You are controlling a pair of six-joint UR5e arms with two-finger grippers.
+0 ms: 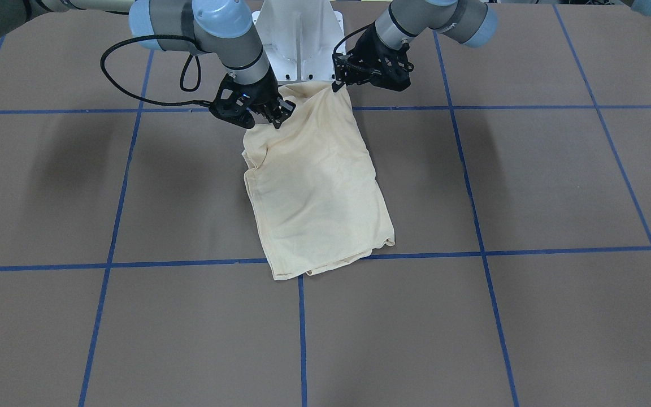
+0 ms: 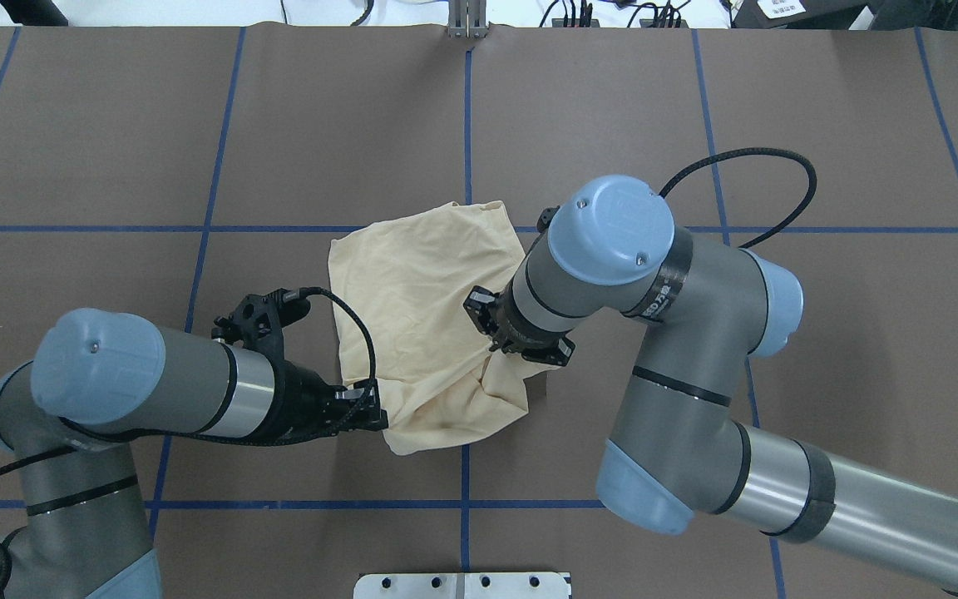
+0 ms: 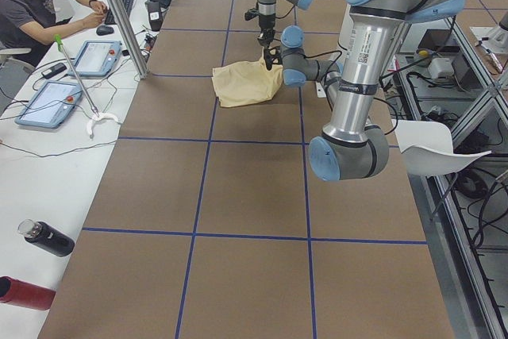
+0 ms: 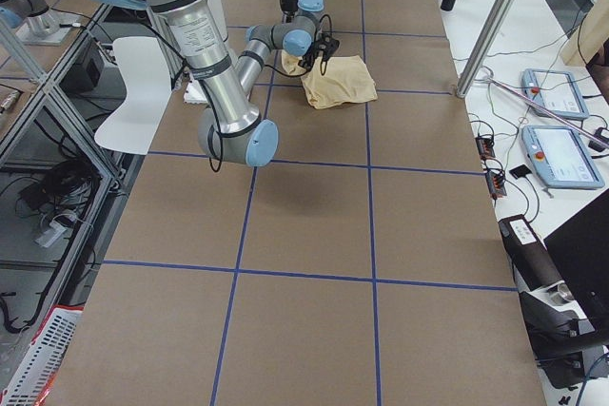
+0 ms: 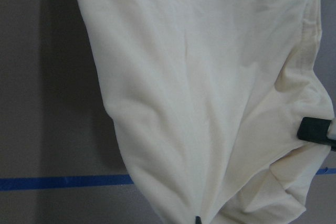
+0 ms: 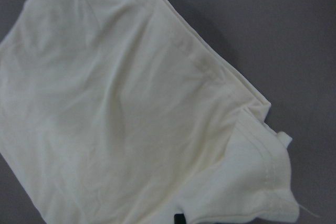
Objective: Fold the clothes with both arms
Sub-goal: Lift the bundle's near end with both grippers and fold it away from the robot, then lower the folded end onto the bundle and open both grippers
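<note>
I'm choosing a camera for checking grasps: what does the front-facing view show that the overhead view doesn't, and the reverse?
Front-facing only: the whole shirt uncovered, and just where the left gripper and right gripper pinch its raised edge. Overhead only: more of the left arm and right arm, back to their forearms, the right one hiding part of the shirt; cables beyond the table. Both: each gripper shut on the shirt's robot-side edge, and the blue tape lines.
</note>
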